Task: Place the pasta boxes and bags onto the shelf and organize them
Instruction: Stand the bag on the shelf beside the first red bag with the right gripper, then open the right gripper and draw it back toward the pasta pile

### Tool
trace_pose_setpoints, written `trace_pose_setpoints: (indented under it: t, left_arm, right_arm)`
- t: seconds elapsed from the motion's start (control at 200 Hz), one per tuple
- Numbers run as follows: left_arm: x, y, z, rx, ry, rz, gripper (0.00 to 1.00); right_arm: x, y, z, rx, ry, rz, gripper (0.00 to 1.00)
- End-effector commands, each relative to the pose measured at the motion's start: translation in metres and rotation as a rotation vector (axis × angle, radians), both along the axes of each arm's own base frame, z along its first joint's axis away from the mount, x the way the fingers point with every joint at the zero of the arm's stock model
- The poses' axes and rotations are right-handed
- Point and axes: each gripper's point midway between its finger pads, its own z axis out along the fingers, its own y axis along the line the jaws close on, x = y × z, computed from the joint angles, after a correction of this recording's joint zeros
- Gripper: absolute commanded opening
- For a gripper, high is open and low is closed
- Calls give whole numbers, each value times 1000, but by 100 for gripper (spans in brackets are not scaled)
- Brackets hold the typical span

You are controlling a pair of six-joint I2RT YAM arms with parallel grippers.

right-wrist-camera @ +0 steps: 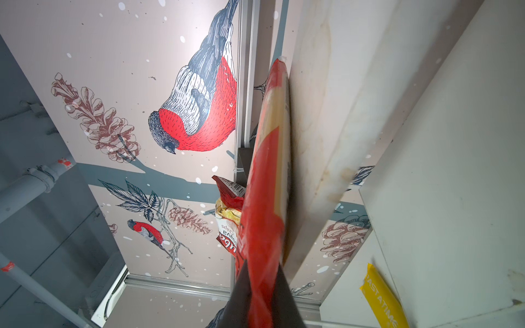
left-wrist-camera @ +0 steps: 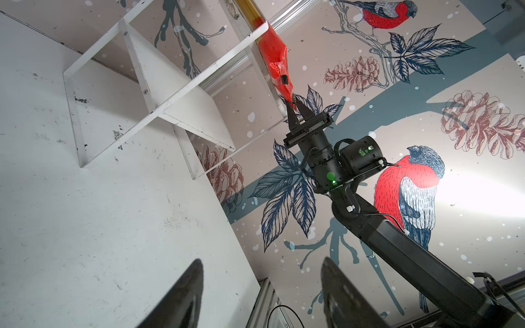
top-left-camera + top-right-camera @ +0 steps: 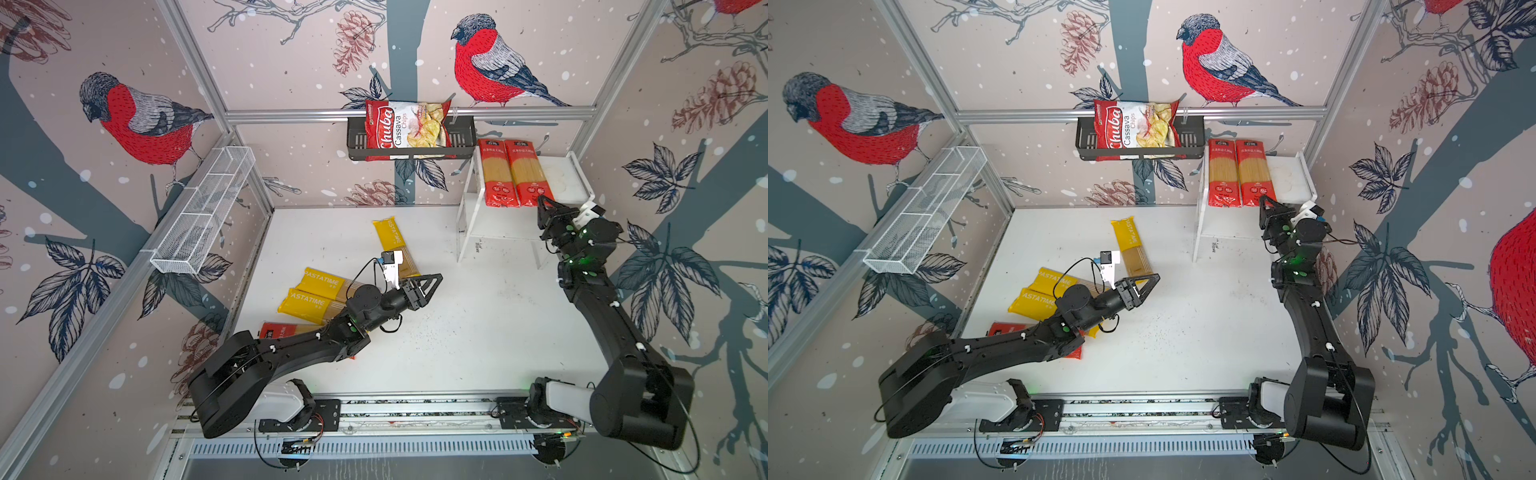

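White scuffed tabletop (image 3: 478, 332), shelf (image 3: 565, 178), bird-print walls (image 3: 291, 62)

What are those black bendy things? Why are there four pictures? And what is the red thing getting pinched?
The black bendy things are two robot arms. Each ends in a two-fingered pincher called a gripper. Two pictures look down from above, side by side, like two eyes. The other two come from small cameras on the arms' wrists.

On the white table lie three yellow pasta packs and a red pasta pack that is partly under the left arm. On the top board of the white shelf lie a second red pack and the pinched red pack. The right gripper is squeezing its near end. The left gripper is open and holds nothing.
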Motion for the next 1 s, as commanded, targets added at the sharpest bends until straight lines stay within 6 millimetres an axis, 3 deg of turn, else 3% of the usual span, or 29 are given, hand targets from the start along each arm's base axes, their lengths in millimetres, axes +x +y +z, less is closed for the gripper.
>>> trace_pose_setpoints:
  t: [0.0, 0.19, 0.445, 0.56, 0.7, 0.911, 0.996]
  left_arm:
    - [-1, -1, 8, -24, -29, -6, 65]
    - [-1, 4, 7, -8, -37, 14, 65]
    - [5, 14, 0, 73, -48, 65, 65]
    - [16, 27, -9, 144, -22, 117, 65]
    - [28, 49, -25, 236, 34, 184, 65]
    - [38, 109, -69, 489, 175, 392, 65]
    - [36, 133, -77, 520, 209, 449, 65]
  right_arm:
    - [-4, 5, 8, -14, -43, 25, 20]
    - [-15, 7, 1, -26, -20, 27, 42]
    - [-43, 28, -11, -80, 16, 49, 49]
    - [-60, 56, -21, -164, 44, 75, 49]
    - [-80, 99, -50, -223, 105, 155, 49]
    - [-113, 172, -100, -422, 172, 286, 46]
    - [-127, 207, -123, -533, 180, 388, 43]
